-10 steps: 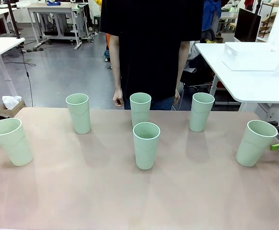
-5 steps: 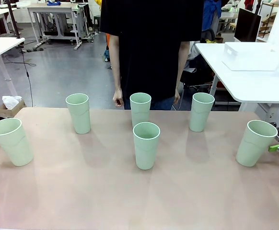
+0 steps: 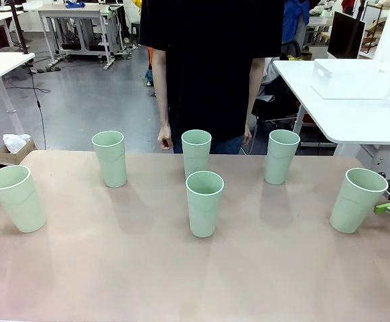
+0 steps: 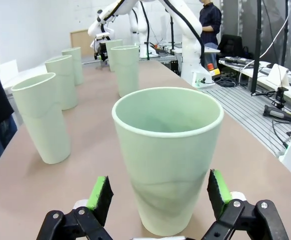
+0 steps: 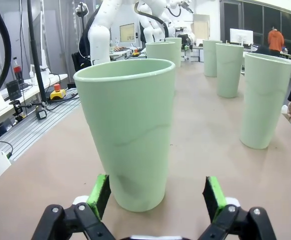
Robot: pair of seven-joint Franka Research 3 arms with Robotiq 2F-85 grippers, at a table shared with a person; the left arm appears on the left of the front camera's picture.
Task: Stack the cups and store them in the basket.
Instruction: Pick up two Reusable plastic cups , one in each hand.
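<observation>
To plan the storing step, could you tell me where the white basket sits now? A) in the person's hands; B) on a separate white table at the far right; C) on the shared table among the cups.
B: the basket rests on the white side table, apart from the brown table where the cups stand.

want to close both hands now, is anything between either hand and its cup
Nothing visible does. The left hand is open, with the leftmost cup directly ahead, framed by its green pads. The right hand is open and faces the rightmost cup the same way.
</observation>
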